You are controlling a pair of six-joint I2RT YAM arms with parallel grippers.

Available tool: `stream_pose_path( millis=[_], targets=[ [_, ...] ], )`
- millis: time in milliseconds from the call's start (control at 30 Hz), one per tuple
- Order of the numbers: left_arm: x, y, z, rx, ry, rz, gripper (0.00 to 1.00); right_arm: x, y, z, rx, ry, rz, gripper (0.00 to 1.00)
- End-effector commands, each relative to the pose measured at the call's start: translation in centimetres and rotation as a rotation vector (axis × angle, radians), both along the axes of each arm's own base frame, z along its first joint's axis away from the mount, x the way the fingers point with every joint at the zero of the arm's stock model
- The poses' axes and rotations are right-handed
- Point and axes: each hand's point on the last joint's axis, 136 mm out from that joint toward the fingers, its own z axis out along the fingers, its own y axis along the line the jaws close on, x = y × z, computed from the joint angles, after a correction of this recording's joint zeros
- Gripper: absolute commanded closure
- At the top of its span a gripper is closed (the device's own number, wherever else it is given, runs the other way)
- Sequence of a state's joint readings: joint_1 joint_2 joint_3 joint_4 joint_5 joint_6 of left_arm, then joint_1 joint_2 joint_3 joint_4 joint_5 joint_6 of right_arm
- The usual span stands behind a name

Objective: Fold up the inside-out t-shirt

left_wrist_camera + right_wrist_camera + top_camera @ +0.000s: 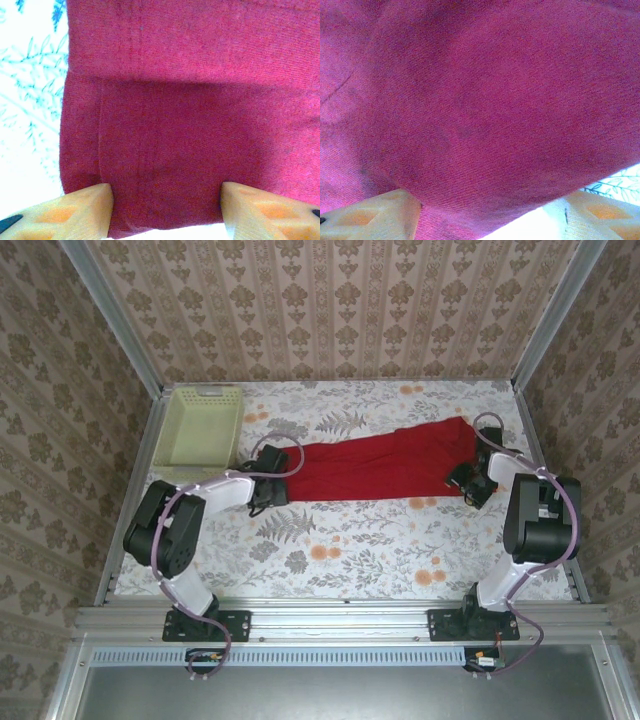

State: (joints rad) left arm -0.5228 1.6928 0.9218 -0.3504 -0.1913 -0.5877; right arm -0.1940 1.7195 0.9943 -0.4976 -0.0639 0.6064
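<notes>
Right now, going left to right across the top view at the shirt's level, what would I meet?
Pale green perforated basket → left tool at the shirt's left end → red t-shirt stretched out sideways → right tool at its right end.

L arm (165, 530) sits lower left of frame, elbow bent outward, forearm angled up-right. L end effector (268, 483) is low at centre-left, fingers (75, 212) wide apart. R arm (540, 515) sits lower right, wrist turned left. R end effector (463, 480) is low, fingers (375, 215) spread too.
</notes>
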Motion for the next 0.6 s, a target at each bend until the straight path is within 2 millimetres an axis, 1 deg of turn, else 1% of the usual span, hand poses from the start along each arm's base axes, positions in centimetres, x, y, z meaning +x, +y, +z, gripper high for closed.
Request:
stream_pose_path(
  millis=[0, 67, 100, 167, 233, 267, 300, 367, 433, 567],
  targets=[
    [-1.5, 1.2, 0.7, 0.053, 0.039, 0.008, 0.41, 0.1, -1.1, 1.0, -0.043, -0.025, -0.006, 0.32],
    [-0.9, 0.2, 2.8, 0.045, -0.001, -0.019, 0.39, 0.5, -0.9, 2.4, -0.07, -0.048, 0.029, 0.31],
    [-0.4, -0.3, 4.0, 0.044, -0.026, -0.031, 0.38, 0.7, -0.9, 3.5, -0.103, -0.048, 0.053, 0.28],
    [0.8, -1.6, 6.1, 0.012, -0.073, -0.052, 0.34, 1.2, -1.3, 5.2, -0.186, -0.051, 0.091, 0.16],
    [2.2, -2.5, 7.1, -0.021, -0.093, -0.058, 0.33, 1.7, -1.7, 6.2, -0.231, -0.04, 0.104, 0.06],
    [2.9, -2.8, 7.3, -0.027, -0.094, -0.061, 0.32, 2.3, -1.7, 6.5, -0.234, -0.042, 0.112, 0.02],
    [3.5, -3.2, 7.3, -0.032, -0.094, -0.067, 0.3, 2.8, -1.8, 6.6, -0.236, -0.046, 0.113, 0.0],
    [4.9, -3.8, 6.9, -0.039, -0.086, -0.069, 0.28, 4.0, -2.2, 6.7, -0.248, -0.041, 0.117, 0.0],
    [6.3, -4.2, 6.0, -0.06, -0.067, -0.065, 0.27, 5.6, -2.5, 6.4, -0.251, -0.024, 0.131, 0.0],
    [8.1, -3.5, 4.0, -0.077, -0.026, -0.022, 0.25, 8.2, -3.2, 5.0, -0.259, 0.032, 0.164, 0.0]
  ],
)
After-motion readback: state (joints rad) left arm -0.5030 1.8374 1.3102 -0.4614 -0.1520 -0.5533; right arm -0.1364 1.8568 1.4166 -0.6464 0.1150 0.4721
